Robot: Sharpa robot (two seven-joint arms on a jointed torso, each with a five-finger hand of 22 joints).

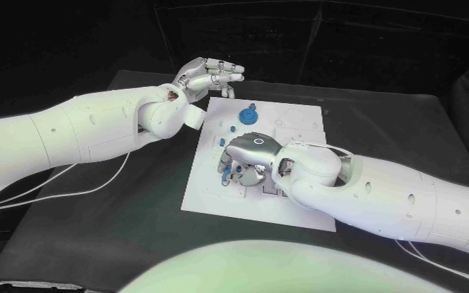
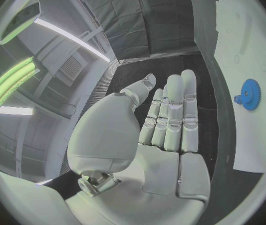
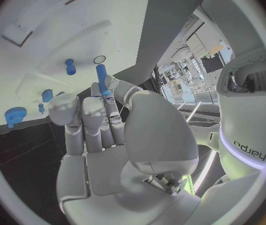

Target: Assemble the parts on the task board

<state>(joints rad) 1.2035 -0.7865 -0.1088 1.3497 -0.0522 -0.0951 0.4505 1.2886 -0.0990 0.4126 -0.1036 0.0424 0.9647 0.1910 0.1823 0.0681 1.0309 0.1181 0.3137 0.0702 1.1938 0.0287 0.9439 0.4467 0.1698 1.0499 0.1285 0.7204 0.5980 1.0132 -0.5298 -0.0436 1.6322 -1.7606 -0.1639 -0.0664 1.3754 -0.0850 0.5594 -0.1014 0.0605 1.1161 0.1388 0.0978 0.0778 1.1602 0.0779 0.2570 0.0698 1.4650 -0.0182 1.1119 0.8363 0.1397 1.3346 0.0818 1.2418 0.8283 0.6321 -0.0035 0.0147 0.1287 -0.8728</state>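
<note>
On the black table point(image 1: 127, 191) lies the white task board point(image 1: 293, 120), and the right hand point(image 1: 252, 154) hangs over the board's near half, pinching a blue peg point(image 3: 101, 76) between its fingertips. Another small blue part point(image 3: 70, 66) stands on the board just beyond those fingers. The left hand point(image 1: 208, 76) hovers off the board's far left corner, released, fingers straight and holding nothing, with the blue gear point(image 1: 248, 114) on the board just beside it

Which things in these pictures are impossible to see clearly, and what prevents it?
- Head view: the right hand covers the task board middle; parts beneath are hidden.
- Right wrist view: fingers hide the blue peg lower end; grip unclear.
- Left wrist view: the circle's rim cuts the board beyond the blue gear.
</note>
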